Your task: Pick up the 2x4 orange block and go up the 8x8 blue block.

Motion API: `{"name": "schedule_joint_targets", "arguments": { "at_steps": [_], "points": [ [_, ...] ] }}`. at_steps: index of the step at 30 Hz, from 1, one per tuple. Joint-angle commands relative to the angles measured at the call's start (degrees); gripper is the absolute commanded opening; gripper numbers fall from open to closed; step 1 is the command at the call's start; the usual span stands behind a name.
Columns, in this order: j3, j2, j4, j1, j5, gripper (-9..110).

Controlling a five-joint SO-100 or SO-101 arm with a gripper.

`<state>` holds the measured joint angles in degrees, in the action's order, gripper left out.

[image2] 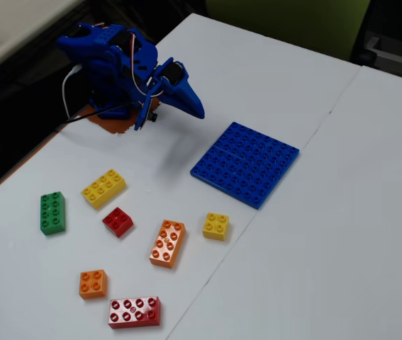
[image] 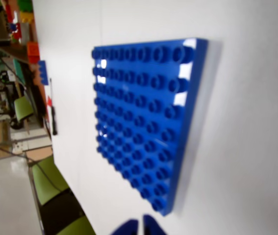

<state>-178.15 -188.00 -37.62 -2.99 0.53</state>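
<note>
The 2x4 orange block (image2: 167, 243) lies flat on the white table, in front of the blue baseplate and apart from it; it is not in the wrist view. The 8x8 blue block (image2: 245, 163) lies flat at the table's middle and fills the wrist view (image: 143, 122), with nothing on it. My gripper (image2: 196, 108) hangs in the air on the folded blue arm at the back left, close to the blue baseplate but away from the orange block. Its two blue fingertips (image: 139, 228) show at the bottom edge of the wrist view, close together with nothing between them.
Loose bricks lie left of the orange block: yellow 2x4 (image2: 104, 188), green 2x4 (image2: 52, 212), red 2x2 (image2: 118, 222), small orange 2x2 (image2: 93, 283), red 2x4 (image2: 135, 312); the yellow 2x2 lies right of the orange block. The table edge runs along the left.
</note>
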Motion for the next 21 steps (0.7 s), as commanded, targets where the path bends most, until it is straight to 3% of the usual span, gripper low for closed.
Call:
{"name": "schedule_joint_targets", "arguments": {
  "at_steps": [1, 21],
  "points": [
    [-2.3, -2.3, -0.2, -0.1, 0.5, 0],
    [-2.2, -1.7, 0.8, -0.3, 1.1, 0]
  ]
}}
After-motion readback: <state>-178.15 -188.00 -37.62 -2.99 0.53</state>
